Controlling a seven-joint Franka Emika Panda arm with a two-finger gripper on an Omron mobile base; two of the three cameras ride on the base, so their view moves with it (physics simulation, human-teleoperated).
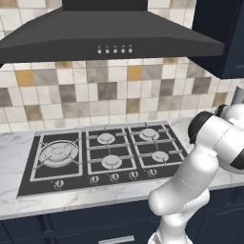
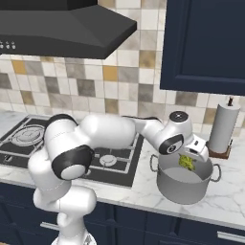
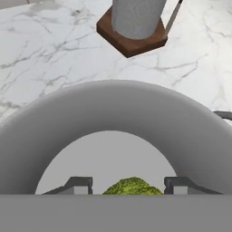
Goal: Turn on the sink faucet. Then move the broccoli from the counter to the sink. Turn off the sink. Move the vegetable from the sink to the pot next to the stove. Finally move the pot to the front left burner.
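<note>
One pot (image 2: 184, 184) right of the stove (image 1: 28, 183), one broccoli (image 2: 186, 162) in it, one paper roll (image 2: 224, 127) behind it. The stove has five burners, five knobs.

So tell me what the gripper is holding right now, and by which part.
The gripper holds the broccoli over the pot, one fingertip on either side of the green floret head. Whether the stalk is touched cannot be told.

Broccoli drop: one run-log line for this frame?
stage: broccoli into pot | gripper: over pot mouth, broccoli between fingers | pot: on counter right of stove | front left burner: bare
</note>
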